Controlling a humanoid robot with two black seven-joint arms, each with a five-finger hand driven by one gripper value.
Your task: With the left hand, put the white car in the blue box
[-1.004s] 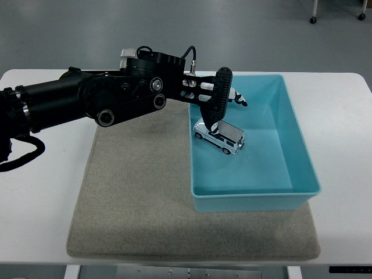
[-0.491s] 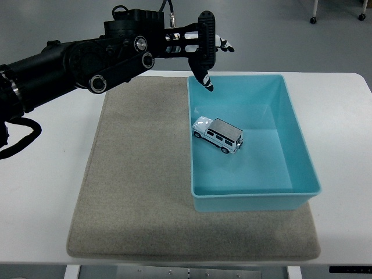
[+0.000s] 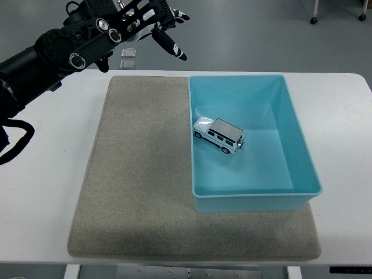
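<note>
1. The car [image 3: 219, 135] sits on its wheels inside the box [image 3: 302, 157], near the left wall.
2. The left hand [image 3: 152, 20] is up at the far left, fingers spread, holding nothing.
3. If the arm dips, it could bump the box and roll the car.

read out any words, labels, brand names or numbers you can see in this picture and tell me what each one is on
None can be read.
White car in the blue box: no legible lettering or plate, too small to tell.
Left hand and its arm: no readable markings.
Gray mat and white table: plain, no print.
Two small squares on the floor beyond the table: no text visible.
</note>
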